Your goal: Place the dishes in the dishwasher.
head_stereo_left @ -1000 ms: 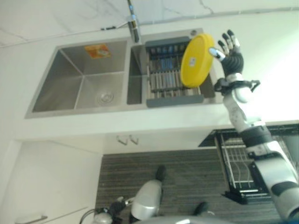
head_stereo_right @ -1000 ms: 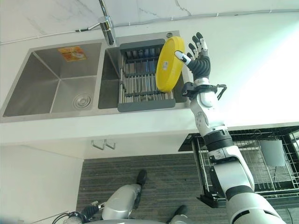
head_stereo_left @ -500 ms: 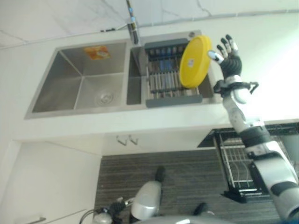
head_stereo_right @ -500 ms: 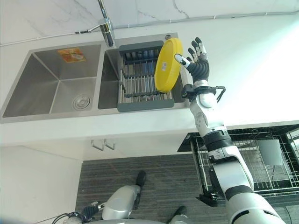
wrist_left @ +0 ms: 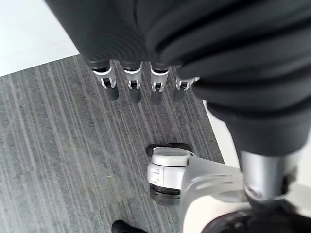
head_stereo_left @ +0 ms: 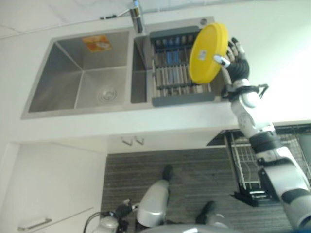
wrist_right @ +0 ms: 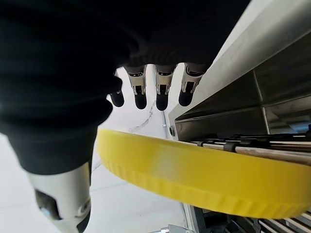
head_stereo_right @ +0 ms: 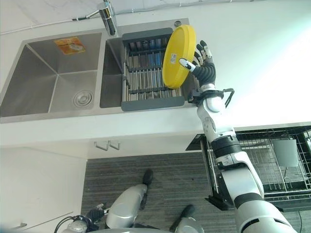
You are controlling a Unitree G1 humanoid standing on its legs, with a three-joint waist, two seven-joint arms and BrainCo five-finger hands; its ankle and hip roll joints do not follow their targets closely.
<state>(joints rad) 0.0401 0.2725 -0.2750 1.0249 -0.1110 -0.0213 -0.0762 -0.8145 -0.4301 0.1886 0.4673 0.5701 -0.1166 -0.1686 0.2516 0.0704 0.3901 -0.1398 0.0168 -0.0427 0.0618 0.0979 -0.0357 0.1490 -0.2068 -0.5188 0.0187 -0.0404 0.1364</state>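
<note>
A round yellow plate [head_stereo_right: 177, 56] stands on edge over the right end of the grey drying rack [head_stereo_right: 146, 77] in the sink's right basin. My right hand [head_stereo_right: 205, 65] is open around it: the thumb [head_stereo_right: 185, 63] lies on the plate's face and the fingers are behind its rim. In the right wrist view the plate's rim [wrist_right: 204, 170] sits between the thumb and the open fingers [wrist_right: 163, 92]. The dishwasher's wire rack [head_stereo_right: 257, 160] is pulled out below the counter at the lower right. My left hand [wrist_left: 141, 82] hangs low over the floor, fingers straight, holding nothing.
The steel left basin [head_stereo_right: 53, 82] has a drain and an orange sticker, and the tap [head_stereo_right: 108, 17] stands behind the divider. White countertop [head_stereo_right: 262, 73] runs to the right of the sink. A grey cup [head_stereo_right: 285, 151] stands in the dishwasher rack. Grey striped floor lies below.
The right hand's fingers, spread beside the plate before, have moved behind its rim, still spread. The whole picture has shifted a little, so the camera has moved.
</note>
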